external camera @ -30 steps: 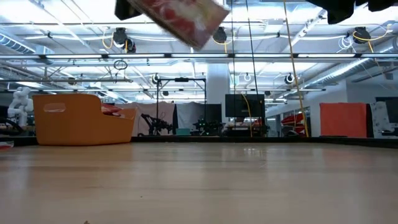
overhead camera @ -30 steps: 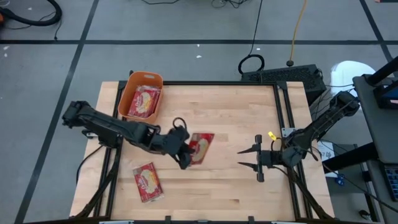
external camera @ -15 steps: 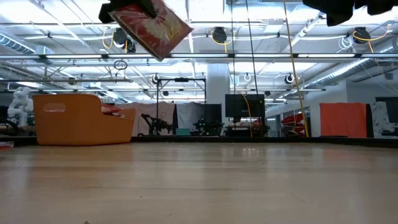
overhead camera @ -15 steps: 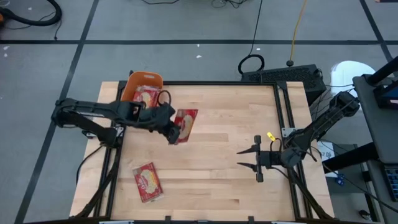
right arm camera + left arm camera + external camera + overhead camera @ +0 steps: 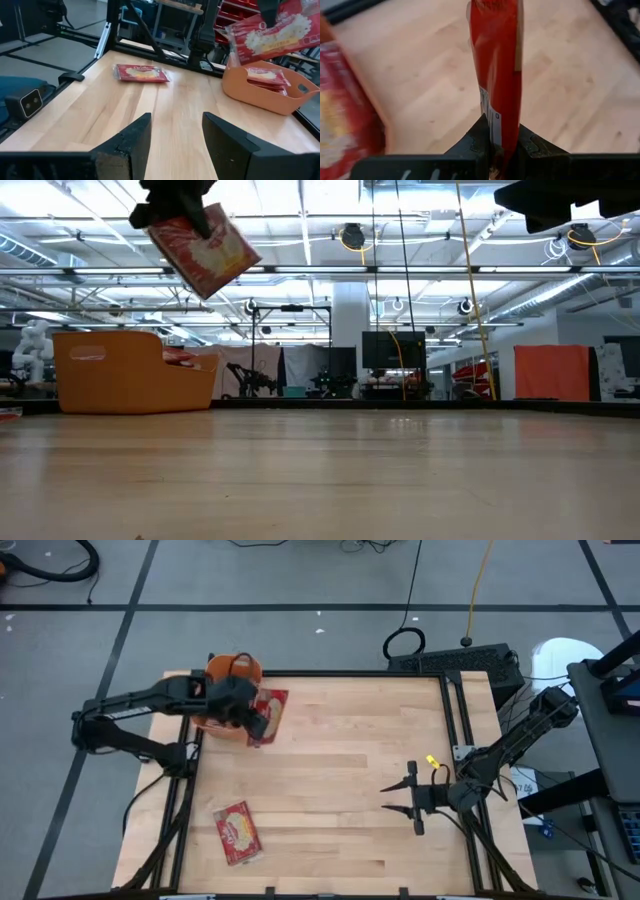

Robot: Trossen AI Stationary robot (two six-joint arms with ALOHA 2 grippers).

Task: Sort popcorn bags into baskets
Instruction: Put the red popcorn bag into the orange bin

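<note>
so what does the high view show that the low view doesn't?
High only: a second popcorn bag lying flat near the table's front left, and the right gripper open over bare wood at the right. Low only: the room behind, and the held bag hanging well above the basket rim. Both: the left gripper shut on a popcorn bag by the orange basket.

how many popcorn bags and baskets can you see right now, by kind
popcorn bags: at least 3 – one in the left hand, one flat on the table, at least one in the basket
orange basket: 1
total: at least 4
</note>
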